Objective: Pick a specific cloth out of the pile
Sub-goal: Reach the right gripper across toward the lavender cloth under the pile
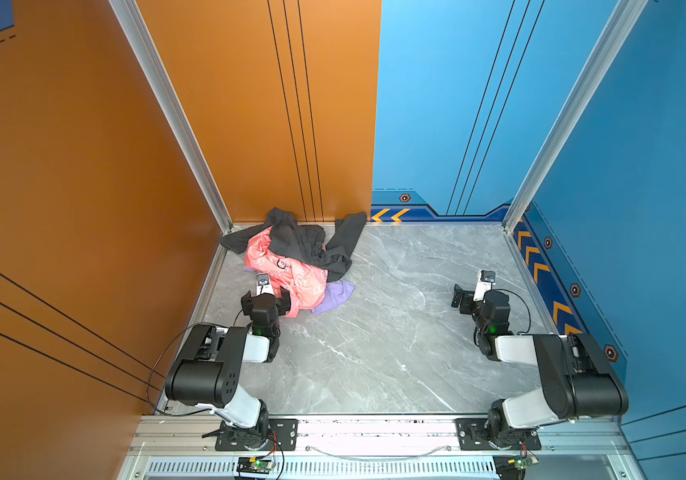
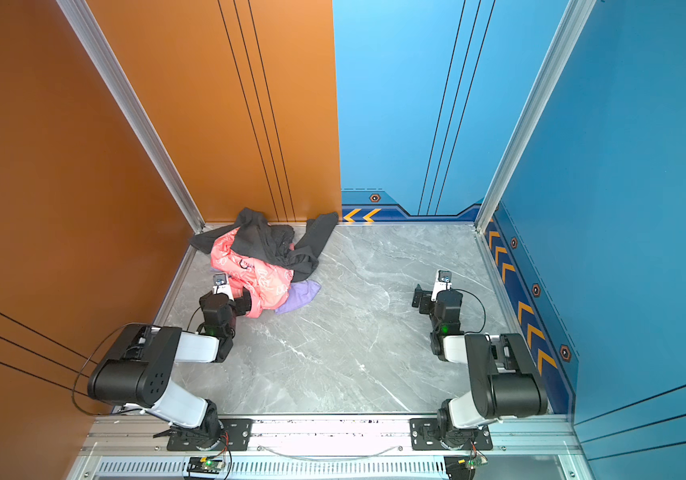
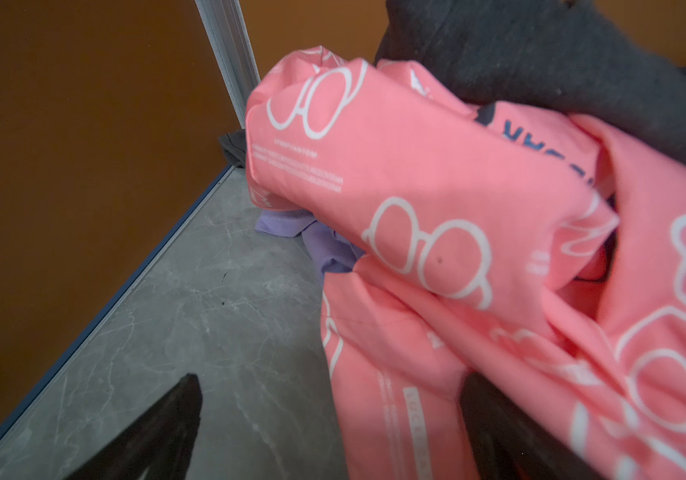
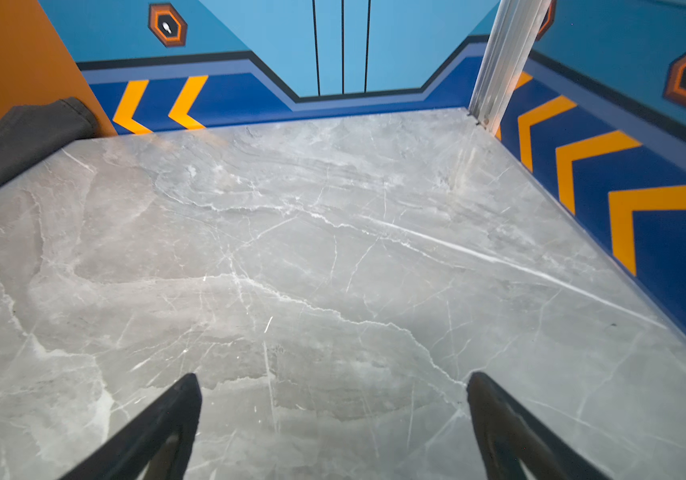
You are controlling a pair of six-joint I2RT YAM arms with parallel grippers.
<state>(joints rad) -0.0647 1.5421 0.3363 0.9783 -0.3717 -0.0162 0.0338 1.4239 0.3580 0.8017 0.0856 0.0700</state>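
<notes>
Count one counter (image 1: 374,353), grey and marble-veined, closed in by orange walls on the left and blue walls on the right. Count two arms: left arm (image 1: 208,365) mounted at the near left corner, right arm (image 1: 574,374) at the near right corner.

Find one pile (image 1: 291,266) heaped in the far left corner of the counter, against the back wall. Count three garments in it:
- One dark grey garment (image 1: 291,237) on top and at the far side, with a long strip lying toward the middle of the far edge.
- One coral-pink garment (image 1: 303,282) with white outline prints, on the near side.
- One cloth (image 1: 335,297), plain lavender, at the bottom, mostly buried under the coral-pink garment. Look for its rounded end lying on the counter at the near right of the pile. Confirm the cloth (image 3: 324,245) again in the left wrist view as a small fold beneath the pink.

Read left jaws as spread wide, clamping nothing: one finger (image 3: 175,424) over bare counter, one finger (image 3: 495,415) in front of coral-pink fabric. Locate them at the near left edge of the pile.

Read right jaws as spread wide and empty, two fingers (image 4: 166,428) above bare counter near the right edge, well apart from the pile.
</notes>
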